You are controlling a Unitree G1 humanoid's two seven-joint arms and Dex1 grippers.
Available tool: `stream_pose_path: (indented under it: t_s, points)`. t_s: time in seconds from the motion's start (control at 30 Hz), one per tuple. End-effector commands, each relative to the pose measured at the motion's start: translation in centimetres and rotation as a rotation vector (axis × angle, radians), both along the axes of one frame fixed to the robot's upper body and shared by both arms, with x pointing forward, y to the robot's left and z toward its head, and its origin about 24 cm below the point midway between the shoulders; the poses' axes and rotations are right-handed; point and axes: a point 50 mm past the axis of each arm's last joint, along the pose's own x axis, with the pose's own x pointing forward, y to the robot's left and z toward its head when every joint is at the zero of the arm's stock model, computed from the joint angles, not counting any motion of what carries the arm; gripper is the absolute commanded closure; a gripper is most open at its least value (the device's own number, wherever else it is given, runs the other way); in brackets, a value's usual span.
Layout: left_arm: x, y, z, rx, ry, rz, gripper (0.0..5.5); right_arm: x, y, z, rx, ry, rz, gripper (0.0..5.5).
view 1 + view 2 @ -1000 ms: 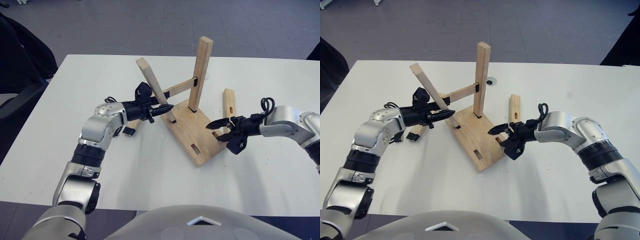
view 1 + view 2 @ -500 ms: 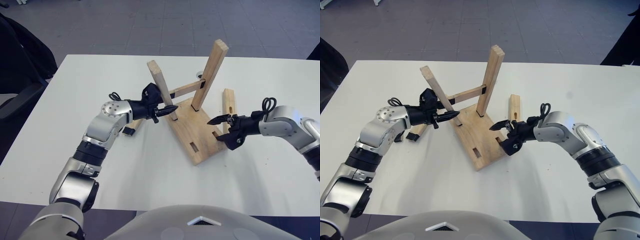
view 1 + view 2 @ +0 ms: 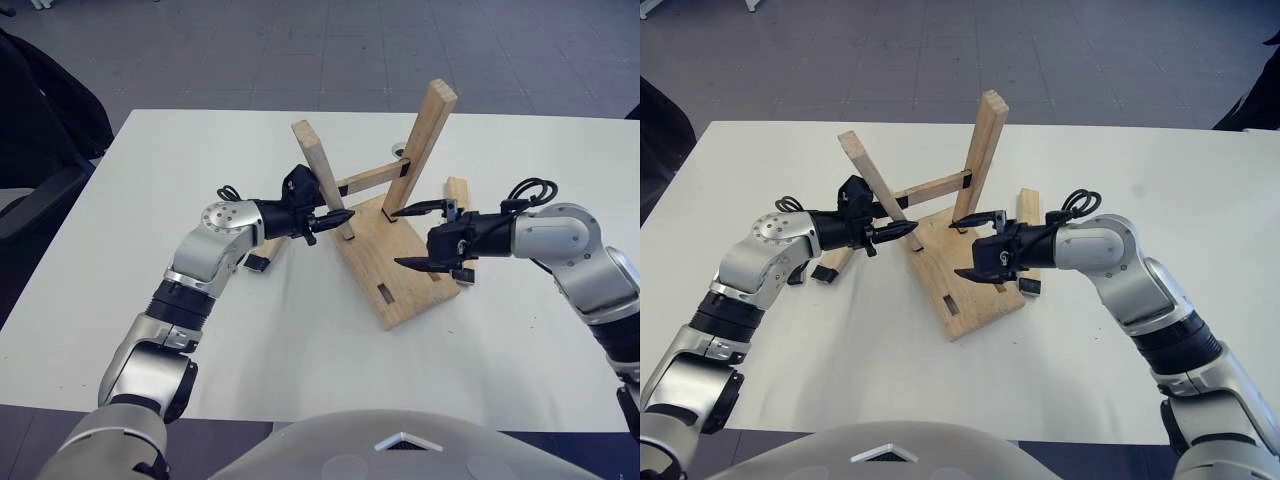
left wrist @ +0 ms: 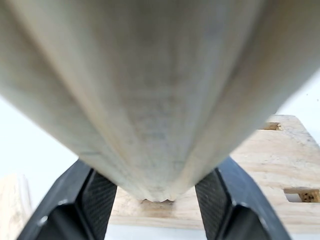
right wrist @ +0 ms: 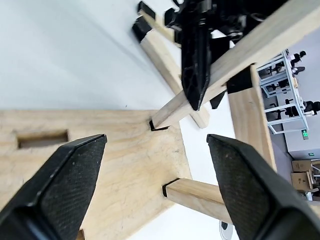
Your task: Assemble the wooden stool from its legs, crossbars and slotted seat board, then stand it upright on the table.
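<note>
The seat board [image 3: 372, 262] lies tilted on the table [image 3: 150, 200]. The left gripper [image 3: 338, 215] clamps the leaning leg [image 3: 315, 165] just above the board. The right gripper [image 3: 400, 238], wide open and empty, hovers over the board. Risk: a sideways pull may unseat that leg.

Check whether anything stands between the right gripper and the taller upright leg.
Nothing visible does. The right gripper hovers open over the seat board, close beside the base of the taller leg, with bare board between them.
</note>
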Motion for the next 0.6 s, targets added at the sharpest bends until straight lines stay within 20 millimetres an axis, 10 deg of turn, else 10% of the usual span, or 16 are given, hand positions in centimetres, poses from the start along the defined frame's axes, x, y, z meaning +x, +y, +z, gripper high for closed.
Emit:
stream_pose_path:
  t_s: [0.03,0.3,0.6]
  points:
    - [-4.8,4.4,-10.1,0.286,0.574,0.173,3.45,2.1,1.9,4.4,0.304,0.007,-0.152,1.80]
    - [-4.3,3.0,-9.4,0.284,0.541,0.127,3.45,5.9,5.6,6.5,0.443,-0.200,-0.391,3.20]
    - [-4.3,2.6,-9.4,0.300,0.521,0.111,3.45,6.9,9.9,5.2,0.221,-0.619,-0.245,5.12]
